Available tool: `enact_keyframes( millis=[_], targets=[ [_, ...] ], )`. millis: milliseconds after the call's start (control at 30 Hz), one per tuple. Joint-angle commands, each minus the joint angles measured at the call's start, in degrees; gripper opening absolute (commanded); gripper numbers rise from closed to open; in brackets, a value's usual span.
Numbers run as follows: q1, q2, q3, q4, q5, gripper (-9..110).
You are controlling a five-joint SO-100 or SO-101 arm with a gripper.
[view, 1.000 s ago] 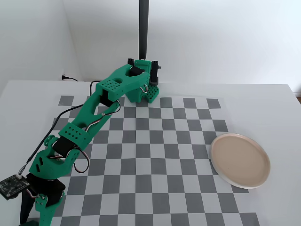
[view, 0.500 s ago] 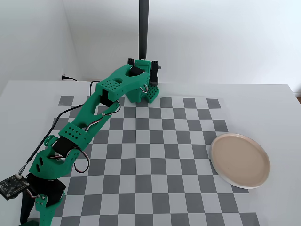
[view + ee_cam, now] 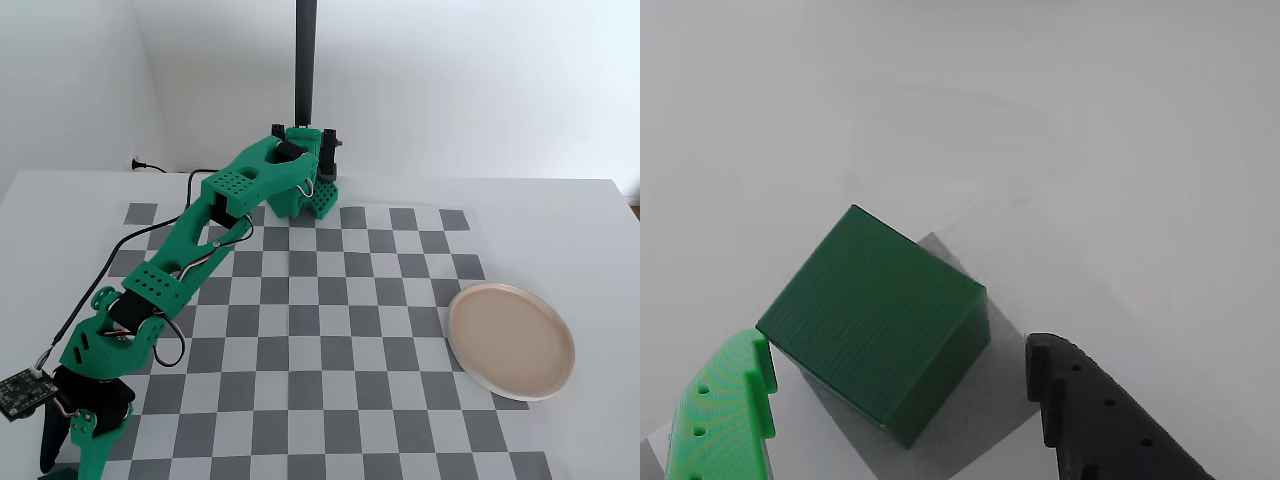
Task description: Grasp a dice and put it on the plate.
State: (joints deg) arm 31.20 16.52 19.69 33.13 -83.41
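Note:
In the wrist view the dice (image 3: 880,325), a dark green cube, sits on a grey square at the checker mat's corner. My gripper (image 3: 902,345) is open around it. The green finger (image 3: 725,415) is close against the cube's left corner, and the black finger (image 3: 1090,420) stands clear of its right side. In the fixed view the gripper (image 3: 312,196) reaches down at the near left corner of the mat and hides the dice. The beige-pink plate (image 3: 511,339) lies at the mat's right edge, far from the gripper.
The checker mat (image 3: 330,330) covers the white table. A dark vertical post (image 3: 305,60) rises just behind the arm's base. The green arm (image 3: 180,260) stretches across the mat's left side from its base (image 3: 85,420). A cable (image 3: 150,170) trails at the back left.
The arm's lower links have shifted slightly to the left. The gripper has shifted slightly left at the mat's near left corner, and the plate has not moved.

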Motion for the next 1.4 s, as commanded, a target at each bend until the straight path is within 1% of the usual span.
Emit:
enact_keyframes(
  millis=[0,800,1367],
  targets=[
    [0.1,1.9,-6.6,-2.2,0.2,22],
    [0.5,-0.8,-7.6,-7.9,-1.1,22],
    [0.1,-2.0,-7.9,-8.3,-1.1,22]
  ],
)
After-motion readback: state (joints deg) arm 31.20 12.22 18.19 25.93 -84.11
